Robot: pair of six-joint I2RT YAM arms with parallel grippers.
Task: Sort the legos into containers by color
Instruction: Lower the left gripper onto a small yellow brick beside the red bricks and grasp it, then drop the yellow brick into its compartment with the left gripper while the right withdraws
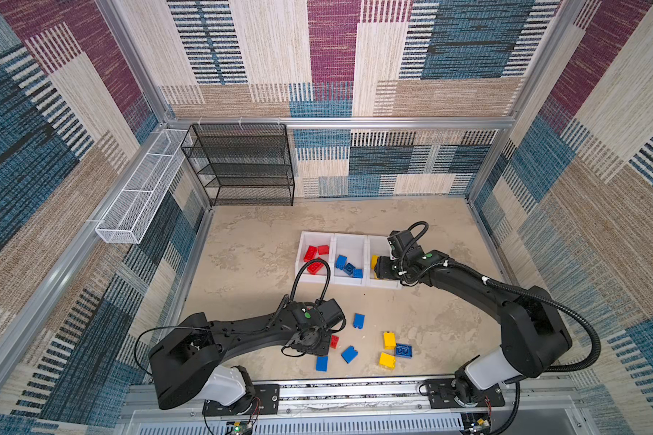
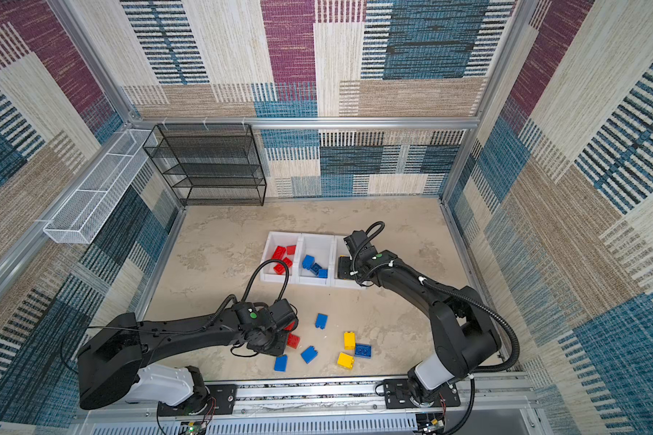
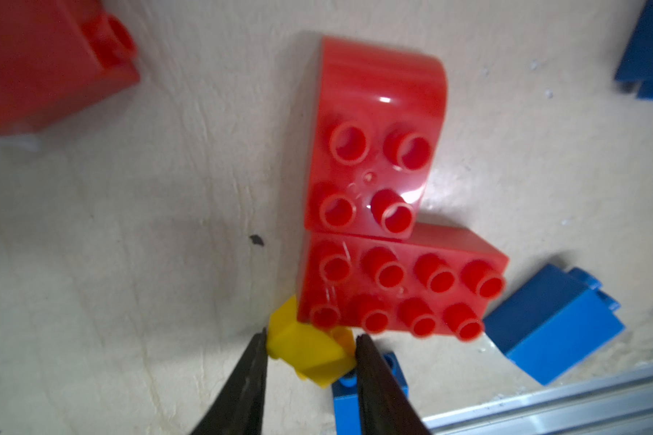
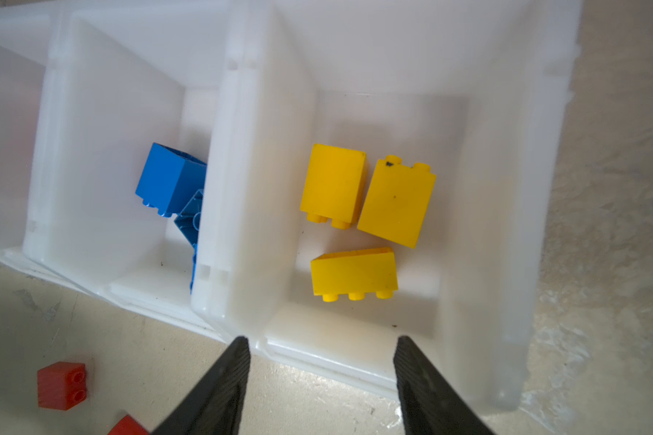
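The left gripper [image 3: 310, 337] has its 2 fingers [image 3: 249, 376] part open around a small yellow brick [image 3: 310, 356] that lies on the beige table [image 3: 129, 226]. That brick touches a corner of an 8-stud red brick [image 3: 400, 286], which in turn butts against a 4-stud red brick [image 3: 374, 132] with 1 rounded edge. A blue brick [image 3: 345, 399] lies partly under 1 finger. In both top views this gripper is hidden beneath its own wrist, at lower centre of the frame.

The right gripper [image 4: 322, 339] stands wide open with nothing between its fingers, over the near rim of the yellow bin [image 4: 506, 226]. 3 yellow bricks [image 4: 355, 275] lie on that bin's floor.

The 3 joined white bins sit near the centre of both top views. The red bin [image 1: 311, 239], on the left of the row, holds red bricks [image 1: 315, 258]. The blue bin [image 1: 349, 243], in the middle, holds blue bricks [image 1: 348, 266].

Still loose on the table at lower centre are 4 loose blue bricks [image 1: 349, 354], 2 loose yellow bricks [image 1: 389, 339] and a loose red brick [image 1: 334, 341] just beside the left wrist.
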